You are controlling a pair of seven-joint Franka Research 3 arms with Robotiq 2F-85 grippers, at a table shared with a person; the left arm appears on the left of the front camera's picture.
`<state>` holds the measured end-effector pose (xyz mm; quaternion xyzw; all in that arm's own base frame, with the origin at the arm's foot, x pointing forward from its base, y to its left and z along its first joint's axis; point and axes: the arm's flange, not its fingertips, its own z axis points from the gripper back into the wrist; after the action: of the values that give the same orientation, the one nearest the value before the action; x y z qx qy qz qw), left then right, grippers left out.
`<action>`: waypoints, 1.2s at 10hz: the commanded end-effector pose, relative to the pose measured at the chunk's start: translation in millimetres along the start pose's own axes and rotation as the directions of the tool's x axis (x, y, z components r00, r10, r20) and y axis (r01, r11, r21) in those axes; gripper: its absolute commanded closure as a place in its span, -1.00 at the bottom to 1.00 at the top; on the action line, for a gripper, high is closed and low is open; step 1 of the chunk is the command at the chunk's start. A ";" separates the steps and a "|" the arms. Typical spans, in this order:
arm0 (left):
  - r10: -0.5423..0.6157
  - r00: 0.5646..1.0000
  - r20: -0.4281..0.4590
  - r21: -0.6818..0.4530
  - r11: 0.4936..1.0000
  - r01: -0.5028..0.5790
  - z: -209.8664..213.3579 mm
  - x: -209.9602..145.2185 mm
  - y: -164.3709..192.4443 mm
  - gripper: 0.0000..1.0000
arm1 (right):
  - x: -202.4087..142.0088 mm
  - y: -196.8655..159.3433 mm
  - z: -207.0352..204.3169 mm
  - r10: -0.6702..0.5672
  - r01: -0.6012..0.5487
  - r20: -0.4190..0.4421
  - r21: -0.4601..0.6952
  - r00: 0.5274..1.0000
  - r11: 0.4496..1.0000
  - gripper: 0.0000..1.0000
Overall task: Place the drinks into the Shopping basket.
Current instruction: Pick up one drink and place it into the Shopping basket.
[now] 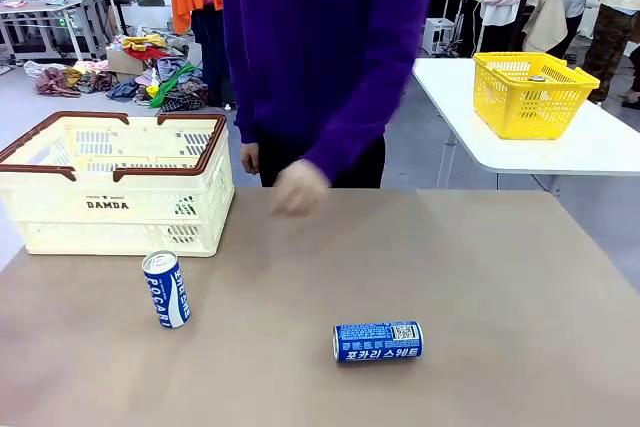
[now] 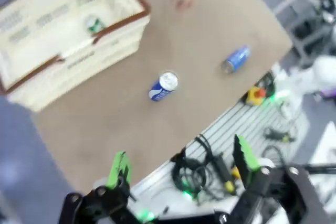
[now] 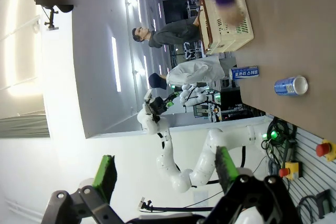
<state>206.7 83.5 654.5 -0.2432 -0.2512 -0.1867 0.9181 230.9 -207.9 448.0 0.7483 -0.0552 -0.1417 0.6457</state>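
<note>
While the left gripper (image 2: 182, 161) and right gripper (image 3: 165, 171) hung spread, the upright can (image 1: 166, 289) stood lower left by the basket (image 1: 60, 209), judged nearer the left one.

Bright, even light is filling the room in the front view, and it is coming from above. The brown table (image 1: 500, 277) is looking soft and flat, with no glare. The upright can (image 1: 166, 289) and the lying can (image 1: 378, 341) are throwing only small, faint shadows right beside them. The person's hand (image 1: 298, 187) is looking smeared, while the things around it are staying sharp. The left wrist view is blurry all over, so the Shopping basket (image 2: 68, 35) is losing its fine lines and the print on both cans cannot be read. In the right wrist view, long ceiling lights (image 3: 114, 56) are glowing white, and a big pale patch is washing out one side.
</note>
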 end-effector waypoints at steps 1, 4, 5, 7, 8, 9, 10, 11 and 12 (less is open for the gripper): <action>0.144 0.984 0.103 -0.031 0.989 -0.142 -6.1 -30.1 7.3 -1.00 | -1.2 6.3 0.3 -0.012 0.012 -0.001 0.010 1.000 1.000 -1.00; 0.135 0.986 0.095 -0.044 0.990 -0.131 -16.8 -28.5 19.2 -1.00 | -1.2 6.3 0.3 -0.012 0.012 -0.001 0.010 1.000 1.000 -1.00; 0.092 0.993 0.075 -0.036 0.995 -0.090 -23.2 -13.9 12.0 -1.00 | -1.2 6.3 0.3 -0.012 0.012 -0.001 0.010 1.000 1.000 -1.00; 0.063 0.998 0.020 0.031 0.997 -0.064 -42.1 27.2 -23.2 -1.00 | -1.2 6.3 0.3 -0.012 0.012 -0.001 0.010 1.000 1.000 -1.00; -0.013 1.000 -0.023 0.067 0.998 0.015 -58.8 50.8 -53.4 -1.00 | -1.2 6.3 0.3 -0.012 0.012 -0.001 0.010 1.000 1.000 -1.00; -0.112 0.991 -0.079 0.091 0.989 0.119 -86.6 73.8 -86.7 -1.00 | -1.2 6.3 0.3 -0.012 0.012 -0.001 0.010 1.000 1.000 -1.00; -0.153 0.978 -0.142 0.138 0.975 0.172 -119.7 91.4 -110.8 -1.00 | -1.2 6.3 0.3 -0.012 0.012 -0.001 0.010 1.000 1.000 -1.00; -0.216 0.954 -0.210 0.146 0.957 0.249 -160.7 104.3 -137.0 -1.00 | -1.2 6.3 0.3 -0.012 0.012 -0.001 0.010 1.000 1.000 -1.00; -0.290 0.921 -0.262 0.164 0.927 0.338 -203.8 110.8 -166.6 -1.00 | -1.2 6.3 0.3 -0.012 0.012 -0.001 0.010 1.000 1.000 -1.00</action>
<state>271.3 -168.1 626.1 -0.1196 -0.2046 -0.3199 0.9173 230.8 -207.9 448.1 0.7484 -0.0553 -0.1416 0.6456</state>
